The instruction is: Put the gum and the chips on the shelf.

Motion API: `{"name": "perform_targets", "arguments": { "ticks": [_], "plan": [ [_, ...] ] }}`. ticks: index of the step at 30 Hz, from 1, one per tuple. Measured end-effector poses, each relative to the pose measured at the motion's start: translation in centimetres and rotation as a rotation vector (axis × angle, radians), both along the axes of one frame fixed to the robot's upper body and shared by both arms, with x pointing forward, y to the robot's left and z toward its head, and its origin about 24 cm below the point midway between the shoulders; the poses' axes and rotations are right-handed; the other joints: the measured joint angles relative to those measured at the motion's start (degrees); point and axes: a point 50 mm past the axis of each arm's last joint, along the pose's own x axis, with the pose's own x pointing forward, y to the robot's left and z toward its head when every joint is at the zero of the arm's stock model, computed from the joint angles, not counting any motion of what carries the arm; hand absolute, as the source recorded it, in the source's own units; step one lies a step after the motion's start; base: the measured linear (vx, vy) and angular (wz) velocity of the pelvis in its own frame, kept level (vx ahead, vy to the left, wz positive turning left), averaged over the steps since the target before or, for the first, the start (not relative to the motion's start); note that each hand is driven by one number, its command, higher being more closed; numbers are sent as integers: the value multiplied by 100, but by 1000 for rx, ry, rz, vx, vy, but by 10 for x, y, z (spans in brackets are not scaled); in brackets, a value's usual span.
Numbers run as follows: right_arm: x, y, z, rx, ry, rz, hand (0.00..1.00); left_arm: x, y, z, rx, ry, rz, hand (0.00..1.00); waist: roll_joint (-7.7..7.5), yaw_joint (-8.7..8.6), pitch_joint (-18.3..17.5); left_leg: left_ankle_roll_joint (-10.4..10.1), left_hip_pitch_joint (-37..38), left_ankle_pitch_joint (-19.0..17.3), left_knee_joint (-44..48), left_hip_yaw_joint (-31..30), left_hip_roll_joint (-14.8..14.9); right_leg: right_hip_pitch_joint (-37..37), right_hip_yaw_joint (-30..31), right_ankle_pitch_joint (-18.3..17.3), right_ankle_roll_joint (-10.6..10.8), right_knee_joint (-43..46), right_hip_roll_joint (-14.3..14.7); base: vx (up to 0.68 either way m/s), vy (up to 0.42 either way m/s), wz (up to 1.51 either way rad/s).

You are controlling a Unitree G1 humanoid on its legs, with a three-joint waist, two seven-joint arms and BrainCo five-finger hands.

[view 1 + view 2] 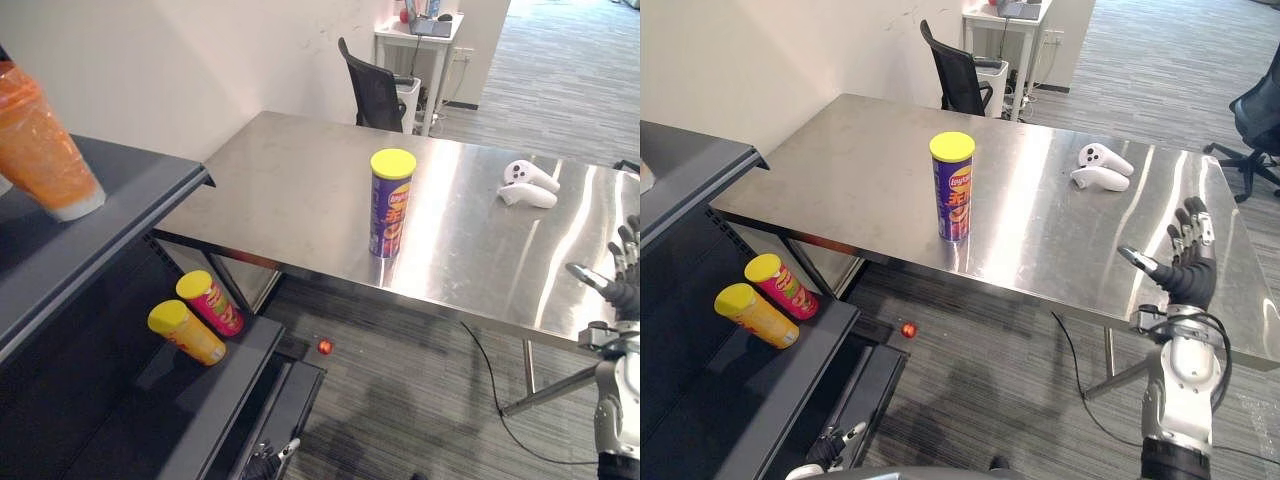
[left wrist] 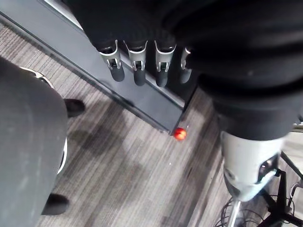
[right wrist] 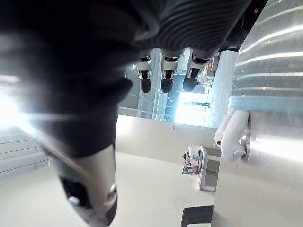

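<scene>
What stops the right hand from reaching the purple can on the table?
Probably nothing, so likely yes. The right hand is open, raised by the table edge, and bare steel lies between it and the upright chips can. The white controllers sit farther back, off that path.

Chips can (image 1: 391, 203), controllers (image 1: 527, 184) on steel table (image 1: 290, 190)

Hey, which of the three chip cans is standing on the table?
The purple can, upright on the table. The orange can and the pink can stand upright on the lower shelf.
</scene>
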Motion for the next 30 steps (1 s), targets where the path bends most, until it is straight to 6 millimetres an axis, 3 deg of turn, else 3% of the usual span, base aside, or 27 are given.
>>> {"name": "perform_targets", "arguments": {
  "ticks": [16,30],
  "plan": [
    [67,58,13,2,11,239,0,18,-1,4,19,-40,-30,0,43,46,468,23,-168,16,69,-246,2,11,-204,34,-21,6,-1,8,-4,7],
    [92,101,29,-46,7,392,0,29,-1,7,23,-75,-3,0,52,173,777,141,-270,109,66,-347,-93,-27,-299,133,1,5,-96,-17,6,4]
  ]
}}
